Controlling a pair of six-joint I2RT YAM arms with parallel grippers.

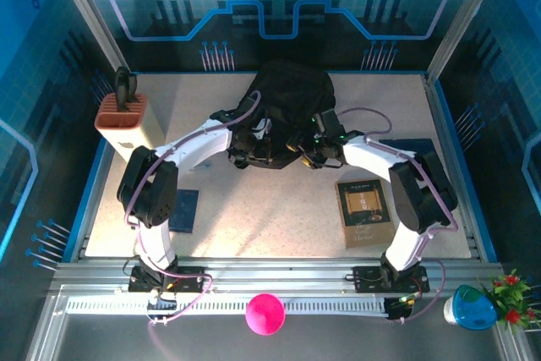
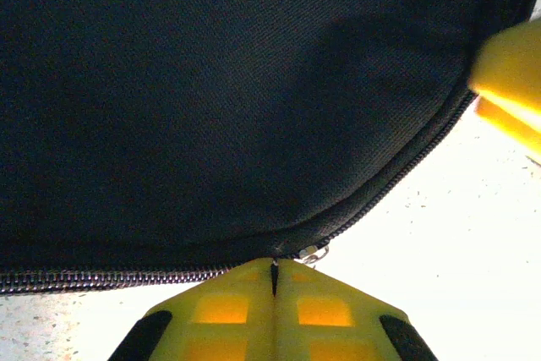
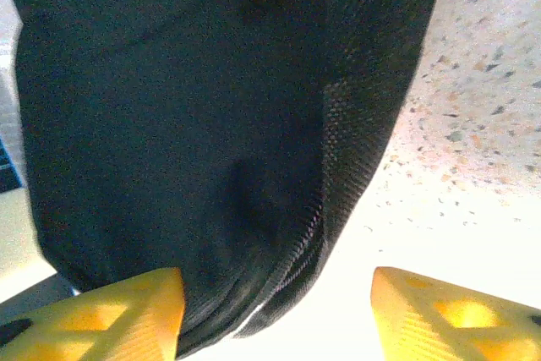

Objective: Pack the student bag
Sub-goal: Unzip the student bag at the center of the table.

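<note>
Speckled table (image 1: 254,234): student bag (image 1: 292,95) lies at far centre, black and crumpled, between both wrists. Tan box (image 1: 127,124) at far left edge, well apart from bag. Brown book (image 1: 363,209) flat on right side. Blue booklet (image 1: 184,209) flat on left. Right gripper (image 3: 275,314): jaws spread, bag's rounded edge between them, not clamped. Left gripper (image 2: 274,281): jaws pressed together at bag's zipper (image 2: 397,171), metal pull (image 2: 313,253) just beside tips. Whether anything is pinched, cannot tell.

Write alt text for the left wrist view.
The left gripper, yellow fingers shut together, meets the curved zipper along the edge of the black student bag, beside a small metal zipper pull. Black fabric covers the upper frame; speckled white table shows lower right.
</note>
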